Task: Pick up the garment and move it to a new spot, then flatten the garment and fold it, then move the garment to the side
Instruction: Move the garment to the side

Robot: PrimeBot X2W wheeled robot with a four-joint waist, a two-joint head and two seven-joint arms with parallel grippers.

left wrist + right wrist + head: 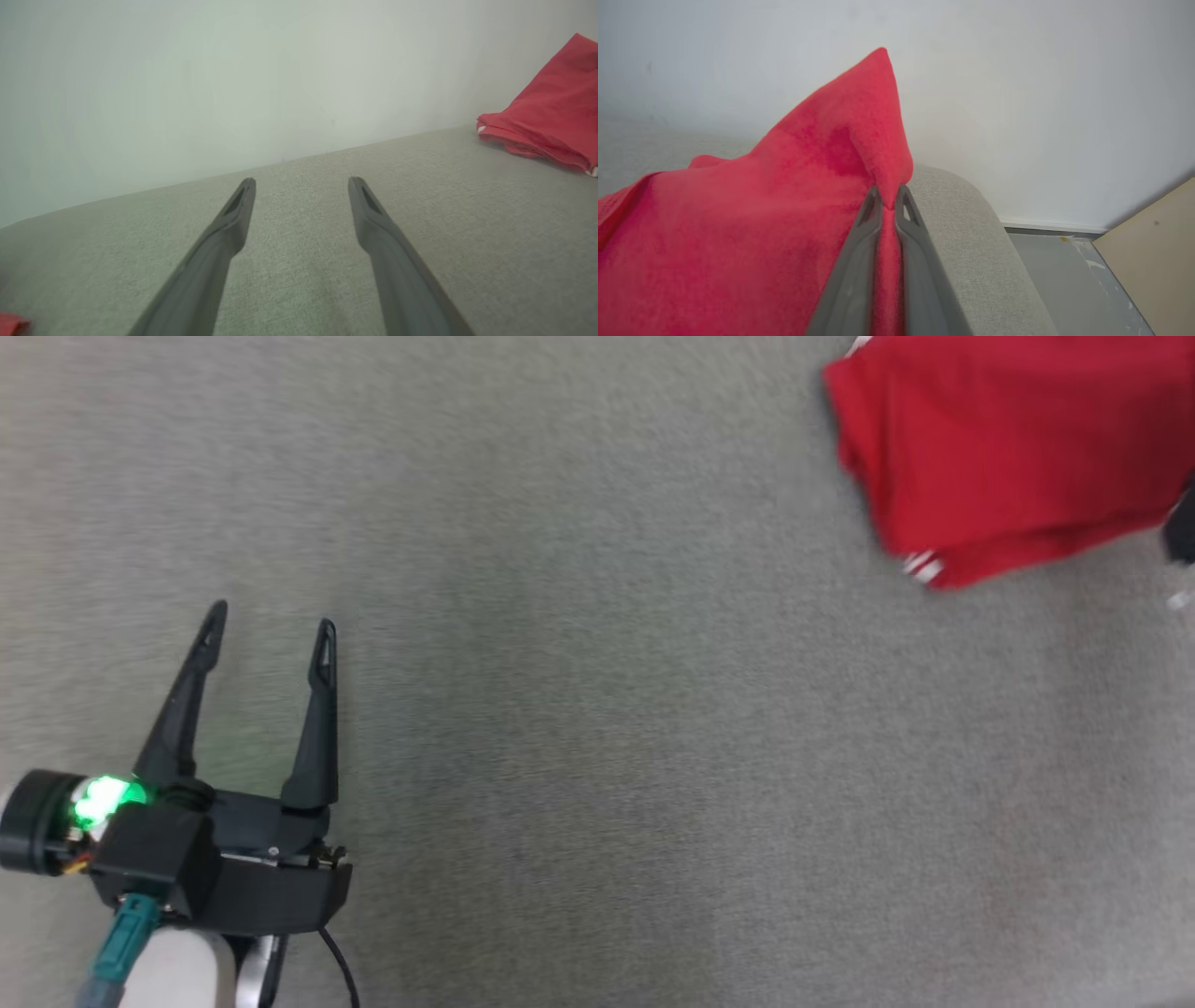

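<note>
Grey upholstery (653, 709) beneath splayed left gripper (271, 616)

No lettering, label, brand mark, number or sign can be read on the garment (1008, 457) or on anything else in view.
</note>
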